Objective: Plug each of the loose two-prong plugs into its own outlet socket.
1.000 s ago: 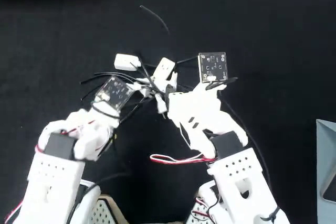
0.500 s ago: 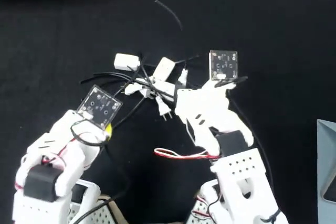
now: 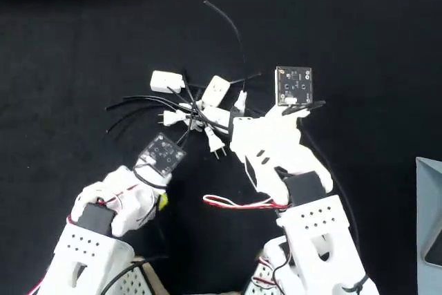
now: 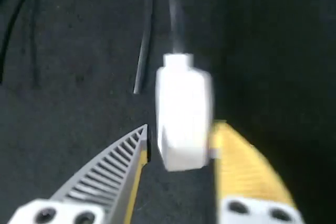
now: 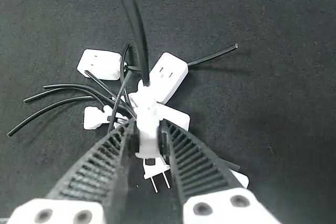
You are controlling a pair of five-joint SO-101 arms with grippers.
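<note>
My right gripper (image 5: 148,127) is shut on a white two-prong plug (image 5: 147,129), whose black cord runs up and away. In the high view this plug (image 3: 240,101) hangs at the right gripper (image 3: 238,114), beside the sockets. Three white sockets (image 5: 98,63) (image 5: 168,76) (image 5: 176,118) lie in a cluster among cords. A loose plug (image 5: 156,170) lies under the held one, prongs showing, and another plug (image 5: 97,117) lies beside the cords. My left gripper (image 4: 181,129) is opening around a blurred white socket (image 4: 184,111) with a black cord. The left arm (image 3: 131,198) sits near the front edge.
The table (image 3: 359,39) is covered in black cloth. Black cords (image 3: 131,105) fan out to the left of the sockets, and one long cord (image 3: 231,25) arcs toward the back. A grey box (image 3: 431,219) stands at the right edge.
The left arm pulled back from the socket cluster toward the front, then swung right. The right gripper shifted slightly right with its plug, and the long cord swung right with it.
</note>
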